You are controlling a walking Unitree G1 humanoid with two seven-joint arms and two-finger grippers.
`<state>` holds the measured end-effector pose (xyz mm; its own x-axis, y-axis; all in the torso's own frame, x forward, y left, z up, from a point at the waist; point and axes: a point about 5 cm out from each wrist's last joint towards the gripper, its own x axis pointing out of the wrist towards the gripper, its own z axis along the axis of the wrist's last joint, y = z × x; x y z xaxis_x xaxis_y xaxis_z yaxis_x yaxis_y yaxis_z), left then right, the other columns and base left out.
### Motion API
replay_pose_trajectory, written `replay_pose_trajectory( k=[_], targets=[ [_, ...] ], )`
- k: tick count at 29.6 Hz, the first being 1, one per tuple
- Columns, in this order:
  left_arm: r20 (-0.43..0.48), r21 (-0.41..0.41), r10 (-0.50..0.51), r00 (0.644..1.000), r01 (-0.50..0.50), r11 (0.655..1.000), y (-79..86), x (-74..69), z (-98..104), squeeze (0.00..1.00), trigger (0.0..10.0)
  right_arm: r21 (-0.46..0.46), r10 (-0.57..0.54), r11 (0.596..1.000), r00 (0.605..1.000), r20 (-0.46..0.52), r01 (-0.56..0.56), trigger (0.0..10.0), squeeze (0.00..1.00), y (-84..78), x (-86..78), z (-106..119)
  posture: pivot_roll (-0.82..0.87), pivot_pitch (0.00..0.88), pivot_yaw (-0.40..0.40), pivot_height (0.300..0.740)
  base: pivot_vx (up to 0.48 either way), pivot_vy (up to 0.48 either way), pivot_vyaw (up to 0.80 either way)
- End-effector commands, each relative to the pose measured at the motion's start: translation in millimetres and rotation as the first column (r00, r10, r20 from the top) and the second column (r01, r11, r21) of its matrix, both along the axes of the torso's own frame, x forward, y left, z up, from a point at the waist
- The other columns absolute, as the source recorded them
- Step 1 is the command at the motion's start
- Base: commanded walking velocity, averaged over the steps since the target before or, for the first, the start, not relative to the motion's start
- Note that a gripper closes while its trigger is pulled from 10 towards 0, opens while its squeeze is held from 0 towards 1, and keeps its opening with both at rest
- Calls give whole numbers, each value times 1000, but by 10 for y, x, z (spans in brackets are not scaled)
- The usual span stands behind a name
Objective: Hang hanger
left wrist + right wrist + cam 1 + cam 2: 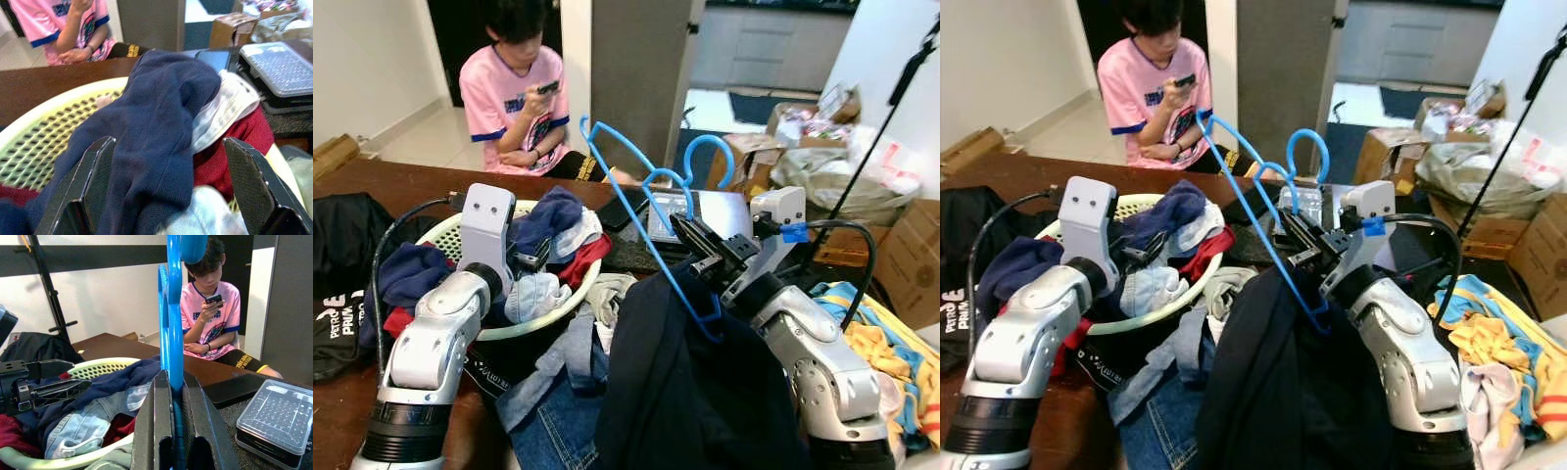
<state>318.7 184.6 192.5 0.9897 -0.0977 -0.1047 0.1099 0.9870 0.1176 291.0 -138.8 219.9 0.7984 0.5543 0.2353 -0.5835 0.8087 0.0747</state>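
Left eye view looks down over a cluttered brown table (pixel 372 181). At centre, near two o'clock from the middle, the right gripper (pixel 697 245) pinches a blue plastic hanger (pixel 631 211), its two black fingers pressed together on the hanger's upper part, by the hook. The hanger stands tilted, its hook (pixel 705 157) curling up toward twelve o'clock. A dark navy garment (pixel 685 392) drapes over the lower part of the hanger and hangs down toward six o'clock, across the robot's front.

At nine o'clock, the left gripper (pixel 530 257) hovers over a pale green laundry basket (pixel 445 230) heaped with clothes. In the left wrist view its fingers (pixel 90 181) are spread wide either side of a blue cloth (pixel 156 127), not closed on it.

Beyond the table, at twelve o'clock, a person in a pink shirt (pixel 514 93) sits on a chair looking at a phone. A clear plastic case (pixel 276 418) lies on the table just beyond the gripper. Cardboard boxes (pixel 754 152) and bags sit toward two o'clock.

No rail or rod for hanging is visible, so the robot probably has to turn and carry the load. The grip looks thin: the garment's weight could twist the hanger in the fingers or slide off one shoulder. The trailing cloth might also snag on the basket's clothes.
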Motion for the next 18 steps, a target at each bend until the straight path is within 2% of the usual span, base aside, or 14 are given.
replay_pose_trajectory(
  k=[1, 6, 10, 12, 15, 18],
  targets=[
    [-43, 30, 51, 998, -50, 998, 100, -41, -63, 0, 10000, -7, -9, 1000, 1000, -4, 9, 10000, 0, -20, 0, -3, 65, 0, -42, 740, 0, 0, 0],
    [-79, 63, 109, 991, -105, 993, 171, -69, -130, 0, 10000, -12, -6, 1000, 1000, -9, 6, 10000, 0, -12, 2, -18, 67, 0, -45, 740, 0, 0, 0],
    [-64, 78, 134, 989, -129, 989, 208, -42, -148, 0, 10000, -19, 0, 1000, 1000, -15, 0, 10000, 0, 4, -1, -35, 65, 2, -49, 740, 0, 0, 0],
    [-13, 63, 107, 994, -106, 992, 173, 18, -120, 0, 10000, -23, 7, 1000, 1000, -22, -7, 10000, 0, 19, -8, -55, 62, 2, -49, 740, 0, 0, 0],
    [4, 57, 91, 996, -92, 994, 150, 39, -107, 0, 10000, -23, 9, 1000, 1000, -24, -10, 10000, 0, 24, -11, -61, 62, 2, -49, 740, 0, 0, 0],
    [44, 49, 31, 999, -33, 998, 49, 103, -79, 0, 10000, -68, 11, 998, 999, -52, -14, 10000, 0, 38, -26, -154, 50, 1, -45, 740, 0, 0, 0]
  ],
)
